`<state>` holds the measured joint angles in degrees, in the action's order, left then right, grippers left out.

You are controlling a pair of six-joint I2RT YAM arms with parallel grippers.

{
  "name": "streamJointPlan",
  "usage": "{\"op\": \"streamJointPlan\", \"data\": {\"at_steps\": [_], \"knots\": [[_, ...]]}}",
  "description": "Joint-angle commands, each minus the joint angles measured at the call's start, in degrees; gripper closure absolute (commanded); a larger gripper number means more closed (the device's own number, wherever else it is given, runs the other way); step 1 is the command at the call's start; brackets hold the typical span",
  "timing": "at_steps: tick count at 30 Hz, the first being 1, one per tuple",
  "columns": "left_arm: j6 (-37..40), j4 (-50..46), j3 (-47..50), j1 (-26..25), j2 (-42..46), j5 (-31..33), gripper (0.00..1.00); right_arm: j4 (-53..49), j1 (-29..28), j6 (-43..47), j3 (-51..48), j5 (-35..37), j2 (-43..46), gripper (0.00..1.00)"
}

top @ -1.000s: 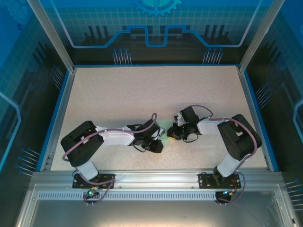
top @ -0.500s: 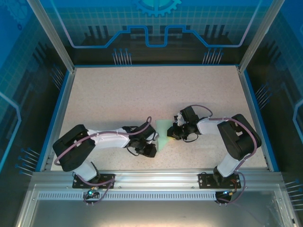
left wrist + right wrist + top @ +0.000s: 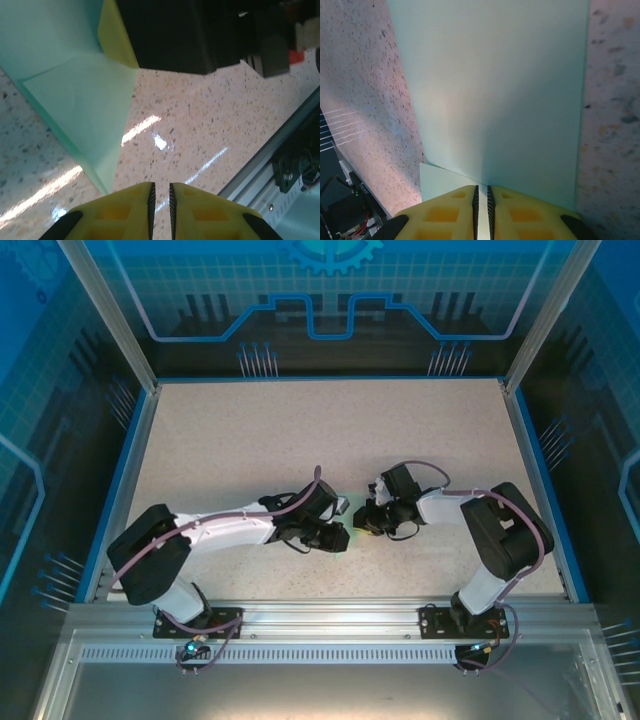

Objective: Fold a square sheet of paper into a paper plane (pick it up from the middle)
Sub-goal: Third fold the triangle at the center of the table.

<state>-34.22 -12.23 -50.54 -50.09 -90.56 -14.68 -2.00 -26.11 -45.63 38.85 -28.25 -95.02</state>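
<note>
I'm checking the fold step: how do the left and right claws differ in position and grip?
The left yellow-fingered claw sits over bare speckled table, the pale mint-green paper sheet ahead to one side; the right yellow-fingered claw sits over that sheet. The left claw's slit shows table, nothing held; whether the right claw pinches paper is unclear. Both have fingers nearly together.

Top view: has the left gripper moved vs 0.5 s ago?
Yes. The left gripper has risen and shifted slightly away from the near rail.
</note>
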Motion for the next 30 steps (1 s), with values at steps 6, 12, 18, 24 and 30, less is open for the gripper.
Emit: {"op": "streamJointPlan", "data": {"at_steps": [6, 12, 18, 24, 30], "knots": [[-1.6, 2.9, -1.6, 1.0, -4.8, 0.9, 0.81, -6.9, 1.3, 0.3, -0.7, 4.9, 9.7, 0.79], [-1.6, 1.9, -2.1, 1.0, -7.6, 2.9, 0.85, -7.2, 1.2, 0.2, -2.5, 4.0, 11.2, 0.85], [-1.3, 2.1, -1.6, 1.0, -8.9, 3.8, 0.86, -6.9, -1.9, 0.2, -3.0, 3.0, 11.0, 0.87], [-0.9, 2.2, -1.3, 1.0, -9.7, 3.8, 0.87, -3.3, -5.5, -2.5, -2.9, 2.9, 7.6, 0.89], [-0.9, 1.4, -1.0, 1.0, -9.8, 4.0, 0.87, -0.4, -7.4, -3.3, -1.8, 2.1, 3.6, 0.90]]}}
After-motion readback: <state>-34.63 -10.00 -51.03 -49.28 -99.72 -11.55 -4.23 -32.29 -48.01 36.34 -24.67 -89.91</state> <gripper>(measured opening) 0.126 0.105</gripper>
